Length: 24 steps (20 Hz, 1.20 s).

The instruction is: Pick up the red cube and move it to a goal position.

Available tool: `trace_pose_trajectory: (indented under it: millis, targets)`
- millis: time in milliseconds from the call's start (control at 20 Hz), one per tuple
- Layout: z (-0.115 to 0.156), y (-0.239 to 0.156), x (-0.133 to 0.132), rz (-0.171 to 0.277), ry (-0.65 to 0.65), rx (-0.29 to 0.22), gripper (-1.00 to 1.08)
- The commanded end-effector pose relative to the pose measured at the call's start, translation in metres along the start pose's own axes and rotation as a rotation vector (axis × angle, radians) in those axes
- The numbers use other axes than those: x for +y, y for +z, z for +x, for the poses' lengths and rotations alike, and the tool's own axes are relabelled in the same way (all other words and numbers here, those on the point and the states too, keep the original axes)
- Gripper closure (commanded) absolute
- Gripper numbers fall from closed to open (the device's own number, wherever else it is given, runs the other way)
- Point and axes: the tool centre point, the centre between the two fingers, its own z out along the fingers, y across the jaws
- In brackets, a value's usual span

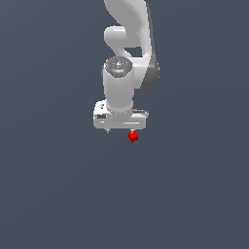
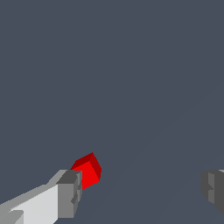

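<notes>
The red cube is a tiny bright red block on the dark grey floor, just below the white gripper, under its finger on the exterior view's right. In the wrist view the cube sits right beside one grey fingertip, partly behind it. The other fingertip is far off across a wide gap. The gripper is open and holds nothing. I cannot tell whether the near fingertip touches the cube.
The white arm rises above the gripper toward the top of the exterior view. A plain dark grey floor spreads all around. No goal marker shows.
</notes>
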Motion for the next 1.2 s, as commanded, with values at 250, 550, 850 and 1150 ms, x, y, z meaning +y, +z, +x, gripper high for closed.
trace_pose_trajectory:
  millis: [250,550,850,1150]
  targets:
    - [-0.002,0.006,-0.003,0.001,-0.019,0.001,-0.92]
    - [-0.011,0.028,-0.016,0.003,-0.090,0.005,-0.92]
    - [-0.027,0.066,-0.036,0.006,-0.213,0.012,-0.92]
    - [-0.048,0.110,-0.056,0.010,-0.352,0.020,-0.92]
